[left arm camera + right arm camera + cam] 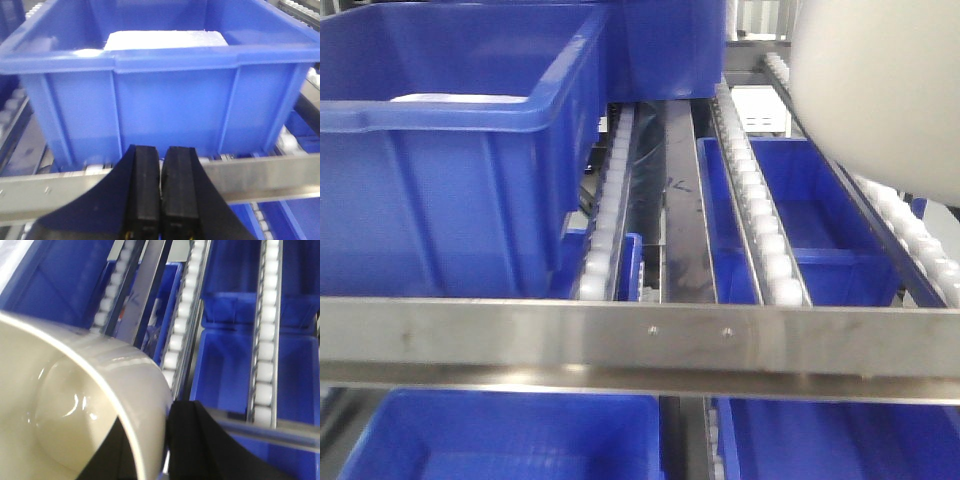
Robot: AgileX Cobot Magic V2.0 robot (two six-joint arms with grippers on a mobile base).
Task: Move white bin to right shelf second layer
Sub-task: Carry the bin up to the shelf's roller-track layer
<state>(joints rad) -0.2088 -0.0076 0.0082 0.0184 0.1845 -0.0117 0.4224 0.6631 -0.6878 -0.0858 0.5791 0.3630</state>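
While the right gripper (152, 416) pinches the wall of the white bin (75, 405), one black finger sits inside the tub and the other (200, 440) presses against the outside just below the thin rim, so the gripper is clamped narrowly on that wall. In the front view the white bin (880, 90) fills the upper right corner, over the right-hand roller tracks of the right shelf second layer (760, 240). Its rounded underside overlaps the rollers there, but I cannot tell whether it touches them. The flat steel front crossbar (640, 345) runs across the whole width nearer the camera, apart from the bin.

On the left of the same level a big blue crate (450, 190) rests on the tracks behind the crossbar, with a pale white block (165, 39) lying inside it. The left gripper (161, 155) hangs in front of that crate at crossbar height, its two black pads (145, 185) pressed flat together with nothing between them. More blue crates (510, 435) show on the level beneath, under the roller tracks.
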